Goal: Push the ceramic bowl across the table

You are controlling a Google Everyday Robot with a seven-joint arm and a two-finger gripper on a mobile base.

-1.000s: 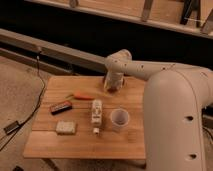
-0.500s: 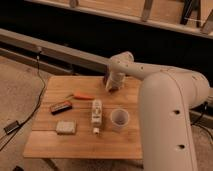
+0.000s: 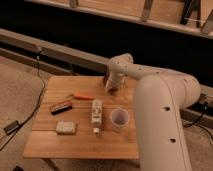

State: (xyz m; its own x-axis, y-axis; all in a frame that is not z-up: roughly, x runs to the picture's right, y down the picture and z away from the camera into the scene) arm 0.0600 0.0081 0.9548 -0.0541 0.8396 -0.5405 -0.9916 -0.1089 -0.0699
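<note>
Gripper (image 3: 112, 86) on the white arm has come down over the last second and now sits low over the far part of the small rectangular table with the light-brown wooden plank top (image 3: 75, 146), right of the middle. Whether it is open or closed cannot be told from this view. The wrist is lower and a little nearer the camera than 1 second ago, which suggests the approach is over and contact is being made or is about to be.

The small round dark reddish-brown ceramic bowl (image 3: 115, 91) lies directly under and against the gripper. Only a dark sliver shows at its lower edge, so I cannot say which side of the bowl is being met. It appears to sit in much the same spot as before, so the push itself looks barely begun.

The tall white cylindrical cup (image 3: 119, 118) stands nearer the camera, apart from the bowl, beside a white bottle lying flat (image 3: 96, 111). A slim orange object (image 3: 82, 96) lies to the left, so a push that way may meet it.
</note>
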